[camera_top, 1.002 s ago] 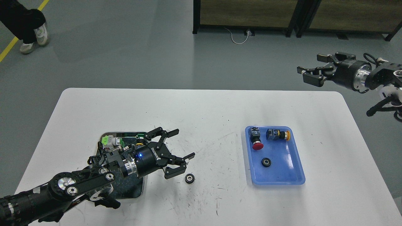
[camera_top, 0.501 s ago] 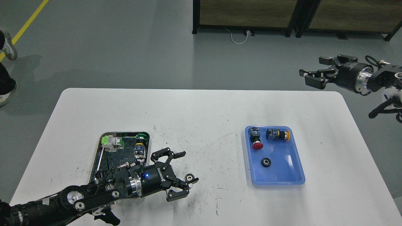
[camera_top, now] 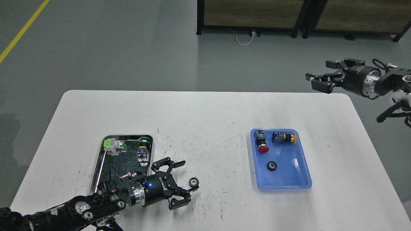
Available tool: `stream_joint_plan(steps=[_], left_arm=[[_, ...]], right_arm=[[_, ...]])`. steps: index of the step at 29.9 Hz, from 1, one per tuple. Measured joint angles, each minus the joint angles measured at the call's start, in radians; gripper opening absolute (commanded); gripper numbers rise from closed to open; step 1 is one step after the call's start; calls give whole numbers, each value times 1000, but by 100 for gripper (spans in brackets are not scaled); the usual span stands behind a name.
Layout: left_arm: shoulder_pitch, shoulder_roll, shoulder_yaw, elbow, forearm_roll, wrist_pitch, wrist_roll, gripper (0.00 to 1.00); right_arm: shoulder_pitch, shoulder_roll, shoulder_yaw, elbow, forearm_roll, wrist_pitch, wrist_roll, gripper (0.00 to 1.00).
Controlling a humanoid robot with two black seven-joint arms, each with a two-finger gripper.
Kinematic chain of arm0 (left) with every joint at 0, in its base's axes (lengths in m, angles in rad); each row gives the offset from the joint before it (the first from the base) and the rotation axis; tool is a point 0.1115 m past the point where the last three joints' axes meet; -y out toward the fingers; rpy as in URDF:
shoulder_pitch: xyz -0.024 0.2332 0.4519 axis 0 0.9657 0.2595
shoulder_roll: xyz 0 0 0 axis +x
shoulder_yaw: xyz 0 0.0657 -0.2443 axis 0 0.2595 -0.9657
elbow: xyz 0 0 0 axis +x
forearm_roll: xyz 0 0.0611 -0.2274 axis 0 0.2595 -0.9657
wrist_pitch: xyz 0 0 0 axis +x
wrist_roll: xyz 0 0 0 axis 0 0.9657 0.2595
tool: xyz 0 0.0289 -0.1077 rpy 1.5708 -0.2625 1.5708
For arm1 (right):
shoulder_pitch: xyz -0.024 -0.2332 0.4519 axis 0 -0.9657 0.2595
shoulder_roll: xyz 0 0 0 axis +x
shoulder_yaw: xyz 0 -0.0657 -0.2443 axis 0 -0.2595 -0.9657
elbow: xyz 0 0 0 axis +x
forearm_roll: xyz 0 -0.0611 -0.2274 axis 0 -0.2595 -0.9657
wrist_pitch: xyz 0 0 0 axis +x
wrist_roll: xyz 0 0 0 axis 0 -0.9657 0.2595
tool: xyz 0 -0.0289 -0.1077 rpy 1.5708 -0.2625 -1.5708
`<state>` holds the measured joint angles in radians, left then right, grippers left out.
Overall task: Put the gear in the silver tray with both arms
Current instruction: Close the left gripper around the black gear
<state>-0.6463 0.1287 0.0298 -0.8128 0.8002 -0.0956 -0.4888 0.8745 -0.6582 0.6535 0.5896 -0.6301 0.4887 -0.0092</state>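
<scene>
A small black gear [camera_top: 193, 182] lies on the white table, right of the silver tray [camera_top: 98, 170]. My left gripper [camera_top: 187, 178] is low over the table, just right of the tray's near right corner. It is open, and the gear lies between its spread fingers, close against the lower fingertip [camera_top: 193, 189]. My left arm covers the tray's near end. My right gripper [camera_top: 318, 81] is open and empty, held in the air beyond the table's far right corner. A second black gear [camera_top: 272, 166] lies in the blue tray [camera_top: 301, 179].
The silver tray holds a green-and-white switch [camera_top: 114, 145] and a green-capped button part [camera_top: 143, 150]. The blue tray also holds a red push button [camera_top: 262, 145] and a yellow one [camera_top: 284, 137]. The table's edges are rounded; dark cabinets stand on the floor behind.
My left gripper came down and toward the near edge, from over the tray to around the gear. My right gripper shifted slightly. A person at far left walked out of view.
</scene>
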Motion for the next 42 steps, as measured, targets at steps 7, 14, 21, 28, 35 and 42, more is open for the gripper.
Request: stream_joint_plan(steps=[7,14,21,28,35,42], left_arm=[[2,-9,0,8,-1,0,0,80],[6,-9,16,12,-1,-3,0,73],[7,-10,27,18,-1,-2,0,68],[5,-10,27,19,-1,-1,0,63],[3,-17,27,19,-1,-4,0,60],[1,-24,43,18,1,-6,0,57]], right_arm=[[0,2,-4,0,-3,0,1,89],[-4,1,-7,0,-5,0,2,89],[-6,0,-9,1,-5,0,2,89],[-8,0,-9,1,-7,0,2,89],[-8,0,-9,1,-10,0,2,89],[-8,-2,-11,1,-11,0,2,89]])
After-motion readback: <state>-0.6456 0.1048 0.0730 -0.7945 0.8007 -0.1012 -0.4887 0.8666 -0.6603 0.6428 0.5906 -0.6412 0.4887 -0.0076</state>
